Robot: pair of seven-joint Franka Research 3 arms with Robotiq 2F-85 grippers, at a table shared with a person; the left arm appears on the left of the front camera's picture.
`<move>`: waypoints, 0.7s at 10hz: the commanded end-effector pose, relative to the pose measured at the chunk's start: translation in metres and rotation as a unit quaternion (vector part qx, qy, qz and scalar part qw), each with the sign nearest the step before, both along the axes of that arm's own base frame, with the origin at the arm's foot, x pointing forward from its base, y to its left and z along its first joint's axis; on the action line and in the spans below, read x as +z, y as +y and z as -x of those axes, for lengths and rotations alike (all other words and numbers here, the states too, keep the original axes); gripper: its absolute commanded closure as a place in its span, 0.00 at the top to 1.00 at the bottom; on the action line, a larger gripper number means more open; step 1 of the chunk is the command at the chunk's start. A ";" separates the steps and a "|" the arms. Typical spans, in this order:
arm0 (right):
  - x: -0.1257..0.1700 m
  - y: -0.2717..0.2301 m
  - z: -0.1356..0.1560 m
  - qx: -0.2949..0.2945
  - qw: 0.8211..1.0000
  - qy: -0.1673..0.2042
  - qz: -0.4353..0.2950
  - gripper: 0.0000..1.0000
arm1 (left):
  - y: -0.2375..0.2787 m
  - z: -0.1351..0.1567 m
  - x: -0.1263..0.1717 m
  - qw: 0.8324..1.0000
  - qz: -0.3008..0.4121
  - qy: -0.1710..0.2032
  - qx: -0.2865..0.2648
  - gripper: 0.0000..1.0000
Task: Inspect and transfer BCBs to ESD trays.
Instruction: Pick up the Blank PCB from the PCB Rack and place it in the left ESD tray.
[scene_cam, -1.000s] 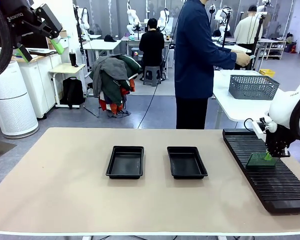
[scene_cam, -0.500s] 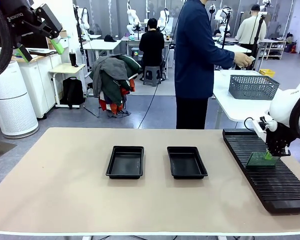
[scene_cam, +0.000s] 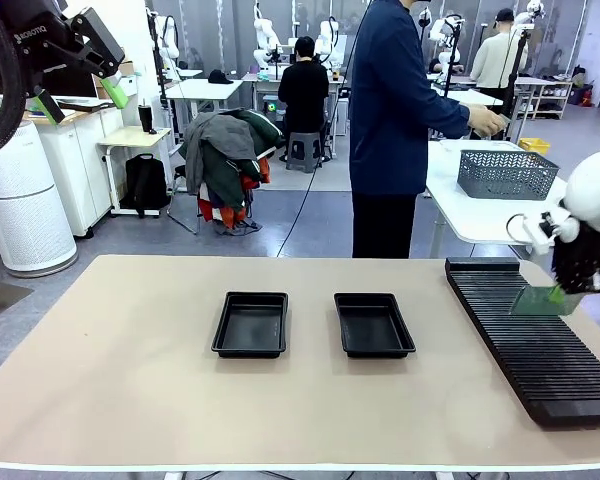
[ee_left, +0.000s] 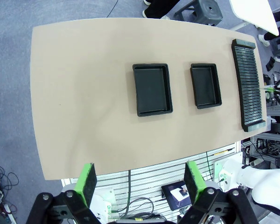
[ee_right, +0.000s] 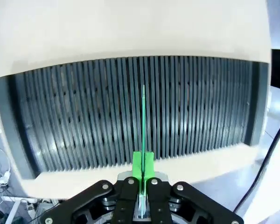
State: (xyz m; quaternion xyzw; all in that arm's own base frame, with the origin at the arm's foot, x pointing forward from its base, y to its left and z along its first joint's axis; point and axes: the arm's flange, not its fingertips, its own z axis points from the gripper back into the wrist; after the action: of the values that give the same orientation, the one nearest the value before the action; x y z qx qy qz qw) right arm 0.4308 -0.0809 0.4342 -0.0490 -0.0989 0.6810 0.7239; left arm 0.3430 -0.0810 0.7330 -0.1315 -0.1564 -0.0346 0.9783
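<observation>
The right end effector (scene_cam: 558, 291) is clamped on a BCB (scene_cam: 538, 301), its green pads pressed together on one edge of the board. It holds the board over the slotted black rack (scene_cam: 525, 360), which runs along the right edge of the desk (scene_cam: 130, 380). In the right wrist view the BCB is seen edge-on, as a thin green line standing upright in line with the rack's ribs. In the front view it hangs over the far half of the rack. Whether its lower edge touches the slots cannot be told.

The left end effector (scene_cam: 80, 98) hangs high above the desk's left side with its fingers wide apart and nothing between them (its wrist camera looks straight down on the whole desk).

The left ESD tray (scene_cam: 248, 353) and the right ESD tray (scene_cam: 377, 353) lie side by side near the middle of the desk, a gap between them, both well apart from the rack. Their black floors are bare.

A person (scene_cam: 390, 120) in a dark blue top stands beyond the far edge, turned toward another table bearing a grey mesh basket (scene_cam: 505, 172).
</observation>
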 end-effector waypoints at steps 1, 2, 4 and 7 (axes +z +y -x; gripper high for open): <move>0.060 -0.001 0.021 -0.030 0.999 -0.002 0.012 0.00 | 0.000 0.000 0.000 1.000 0.000 0.000 0.001 1.00; 0.087 -0.003 0.030 -0.040 0.999 -0.008 0.014 0.00 | 0.000 0.000 0.000 1.000 0.000 0.000 0.001 1.00; 0.140 -0.006 0.044 -0.062 0.998 -0.020 0.011 0.00 | 0.000 0.000 0.000 1.000 0.000 0.000 0.001 1.00; 0.193 -0.009 0.056 -0.069 0.997 -0.017 -0.016 0.00 | 0.000 0.000 0.000 1.000 0.000 0.000 0.001 1.00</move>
State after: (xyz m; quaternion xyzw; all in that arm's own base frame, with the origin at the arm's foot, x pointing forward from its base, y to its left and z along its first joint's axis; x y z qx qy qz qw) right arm 0.3693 -0.0933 0.6222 -0.0711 -0.1223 0.6312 0.7626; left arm 0.3430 -0.0810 0.7332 -0.1316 -0.1566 -0.0346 0.9783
